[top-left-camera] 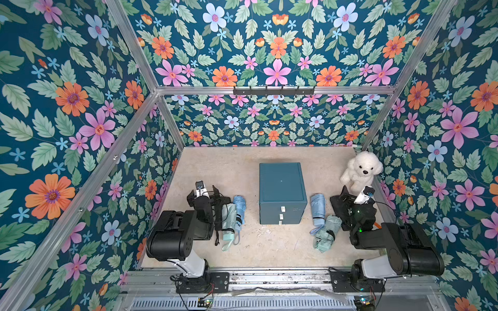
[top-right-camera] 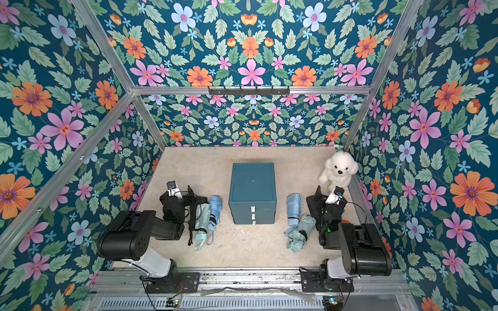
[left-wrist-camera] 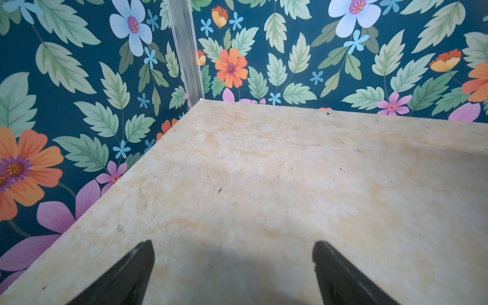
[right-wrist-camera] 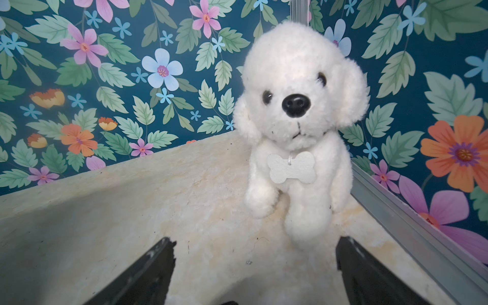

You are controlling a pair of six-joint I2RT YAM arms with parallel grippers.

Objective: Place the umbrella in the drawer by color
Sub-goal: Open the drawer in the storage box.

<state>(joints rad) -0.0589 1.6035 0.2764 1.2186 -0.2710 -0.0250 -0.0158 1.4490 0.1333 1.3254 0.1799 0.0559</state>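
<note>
Left claw (left-wrist-camera: pixel 233 244): wide, empty, left of chest (top-left-camera: pixel 281 185). Mint umbrella (top-left-camera: pixel 228 223), blue umbrella (top-left-camera: pixel 239 207): on bench (top-left-camera: pixel 229 167), just left of chest. Drawers (top-left-camera: pixel 289 215): all shut; one likely needs pulling first. Second blue umbrella (top-left-camera: pixel 318 207), second mint umbrella (top-left-camera: pixel 327 231): just right of chest; best gripped mid-roll. Right claw (right-wrist-camera: pixel 254 241): wide, empty, right of chest.

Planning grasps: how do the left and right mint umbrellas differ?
The left mint umbrella is neatly rolled; the right mint umbrella loosely bunched. The left lies straight between a black umbrella and a blue umbrella; the right lies angled beside another blue umbrella. Both are folded.
</note>
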